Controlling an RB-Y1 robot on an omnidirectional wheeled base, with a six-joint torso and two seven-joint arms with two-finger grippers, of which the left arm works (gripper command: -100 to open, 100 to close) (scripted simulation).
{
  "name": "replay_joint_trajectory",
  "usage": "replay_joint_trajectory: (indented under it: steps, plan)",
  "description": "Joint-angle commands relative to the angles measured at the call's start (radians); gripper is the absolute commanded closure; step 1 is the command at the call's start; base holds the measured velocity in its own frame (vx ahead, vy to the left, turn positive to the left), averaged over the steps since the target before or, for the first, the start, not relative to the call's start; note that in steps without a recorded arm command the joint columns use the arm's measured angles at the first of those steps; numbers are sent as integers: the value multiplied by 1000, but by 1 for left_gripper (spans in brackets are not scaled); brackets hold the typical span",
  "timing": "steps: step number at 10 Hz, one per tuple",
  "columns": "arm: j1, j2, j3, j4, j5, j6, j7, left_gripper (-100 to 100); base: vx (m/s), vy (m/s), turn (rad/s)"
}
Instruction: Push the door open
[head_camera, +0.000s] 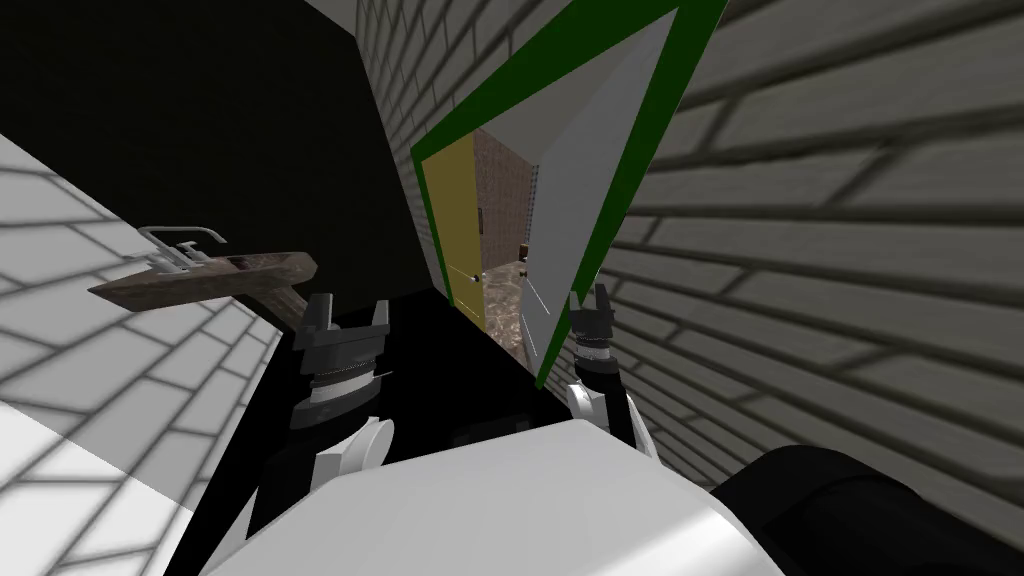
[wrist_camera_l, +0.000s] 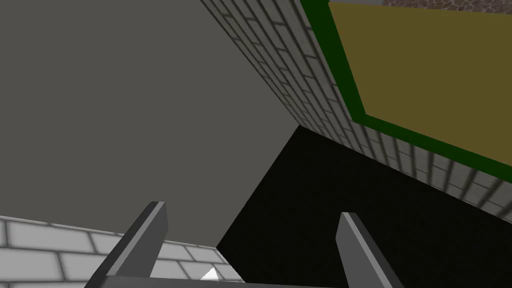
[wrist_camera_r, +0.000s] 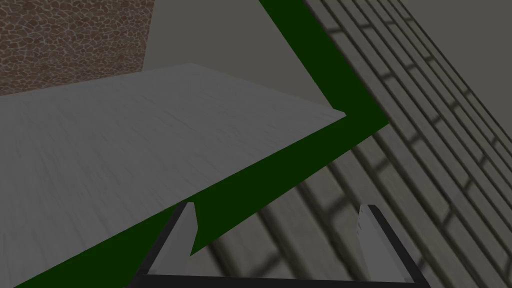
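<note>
Left pincer (wrist_camera_l: 252, 210) open, its two grey fingers (wrist_camera_l: 145, 240) standing wide apart with nothing between them. Beyond the fingers, a black area (wrist_camera_l: 350, 215) wedged between three surfaces: a plain grey surface (wrist_camera_l: 125, 110), a white brick wall (wrist_camera_l: 45, 245) close behind one finger, and a grey brick wall (wrist_camera_l: 285, 65) running away at a slant. Set in the grey brick wall is a green door frame (wrist_camera_l: 345, 65), bordering a flat yellow panel (wrist_camera_l: 430, 70). A sliver of brown cobbled texture (wrist_camera_l: 450, 4) shows past the yellow panel's far edge.

A brown sink (head_camera: 232, 276) on the wall carries a grey faucet (head_camera: 178, 246).
</note>
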Motion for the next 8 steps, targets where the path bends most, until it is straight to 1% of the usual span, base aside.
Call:
replay_joint_trajectory:
  steps: [1, 2, 6, 7, 8]
  plan:
    - [-5, 15, -22, 32, 23, -14, 31, -100, 124, 21, -160]
    - [-6, 18, -26, 38, 27, -17, 37, -100, 182, 77, -105]
    - [-18, 52, -78, 113, 81, -52, 110, -100, 193, 68, -123]
    - [-19, 57, -86, 124, 89, -57, 121, -100, 155, 61, -95]
    - [-23, 67, -102, 147, 106, -68, 144, -100, 118, 56, -116]
